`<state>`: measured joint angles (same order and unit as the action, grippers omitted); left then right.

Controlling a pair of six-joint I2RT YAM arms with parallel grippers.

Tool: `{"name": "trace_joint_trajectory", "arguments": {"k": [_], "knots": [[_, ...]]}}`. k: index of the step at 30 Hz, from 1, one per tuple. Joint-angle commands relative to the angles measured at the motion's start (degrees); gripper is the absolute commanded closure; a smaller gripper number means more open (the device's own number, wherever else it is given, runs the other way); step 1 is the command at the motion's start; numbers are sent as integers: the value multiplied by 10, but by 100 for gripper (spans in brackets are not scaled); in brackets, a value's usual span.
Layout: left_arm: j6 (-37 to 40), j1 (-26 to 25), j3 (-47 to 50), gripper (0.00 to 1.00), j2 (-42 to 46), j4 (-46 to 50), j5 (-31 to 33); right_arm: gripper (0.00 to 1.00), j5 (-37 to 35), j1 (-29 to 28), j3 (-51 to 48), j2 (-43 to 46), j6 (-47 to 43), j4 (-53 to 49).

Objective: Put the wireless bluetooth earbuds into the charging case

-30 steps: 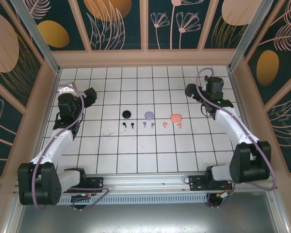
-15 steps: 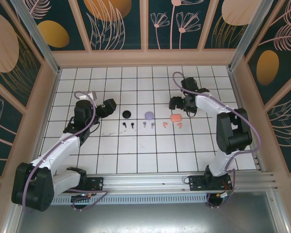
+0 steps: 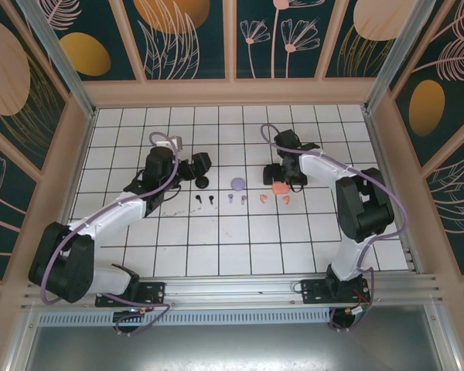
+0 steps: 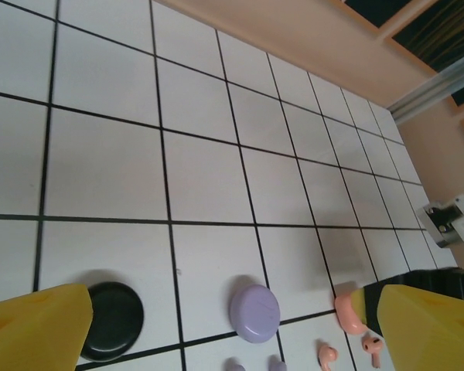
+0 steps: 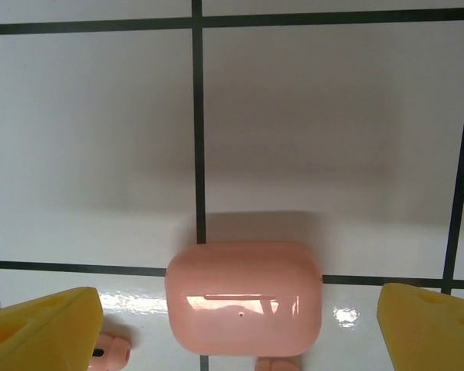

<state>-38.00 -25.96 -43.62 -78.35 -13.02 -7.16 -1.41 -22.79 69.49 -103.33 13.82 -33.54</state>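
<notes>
Wide open, the right jaws straddle the coral-pink case [image 5: 243,297] from above. One yellow fingertip [image 5: 42,328] stands well off each end of it, neither touches it, and nothing is held. That spread looks chosen to clear the case's ends before closing on it. The lid is down, its seam a thin line across the shell, so I judge the case must be opened before any bud goes in. The coral-pink earbuds [image 3: 263,199] lie loose on the surface [image 3: 216,239] just in front of the case.

On the other arm, the left jaws are wide too and empty. In the left wrist view their fingertips [image 4: 35,328] sit at the two lower corners, angled down toward the row, and the black case [image 4: 112,321] is right beside one tip. The lilac case [image 4: 254,313] lies between the black and pink ones.

Each case has its own pair laid before it: black earbuds [image 3: 198,199], then lilac earbuds [image 3: 230,199]. The colours are matched and the cases are spaced so the jaws can reach one without nudging its neighbour. All six buds are outside their cases, so I judge that no insertion is done yet.
</notes>
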Motion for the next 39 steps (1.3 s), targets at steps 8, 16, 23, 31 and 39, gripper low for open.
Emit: {"name": "trace_joint_trajectory", "arguments": {"k": [8,16,23,31,39], "knots": [[3,-44,-23,4,-32,-20,7,15,-22,-3,-11,-32,-8,-17],[5,-46,-29,3,-41,-22,5,18,-22,-9,-22,-40,-6,-9],[5,-48,-26,3,-45,-25,2,23,-27,-10,-24,-50,-7,0],[5,-48,-17,3,-46,-26,0,24,-32,-11,-10,-58,-3,3],[5,-48,-15,2,-50,-28,0,24,-7,-11,6,-58,17,6]]}}
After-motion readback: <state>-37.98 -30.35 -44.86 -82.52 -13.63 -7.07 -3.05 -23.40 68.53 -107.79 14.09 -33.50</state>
